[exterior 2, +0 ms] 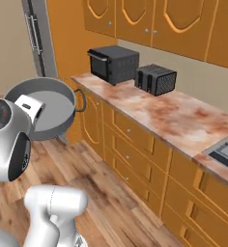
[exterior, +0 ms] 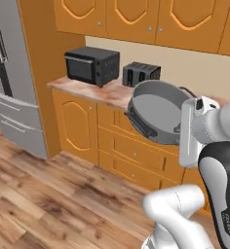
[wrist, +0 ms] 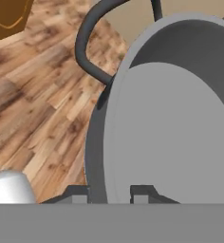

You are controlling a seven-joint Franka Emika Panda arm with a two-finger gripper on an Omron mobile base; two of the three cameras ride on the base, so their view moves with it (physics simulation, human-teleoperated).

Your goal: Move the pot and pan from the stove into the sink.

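Hand view shows you the grip plainly: the gripper is clamped on the near rim of the pot, one dark tip outside the wall and one inside, with a loop handle arching off toward the wooden floor. In the left base view the pot hangs in the air, tipped so its open mouth faces outward, in front of the cabinet drawers and overlapping the counter edge near the toaster and the toaster oven. From the right base view a corner of the stove sits well off to the right, so you are carrying the pot away from it; the sink is somewhere ahead. A rim pinch on a wide pot probably lets it swing, so keep your motion slow, level the pot before lowering, and lift it clear of the counter edge before you cross toward the basin.
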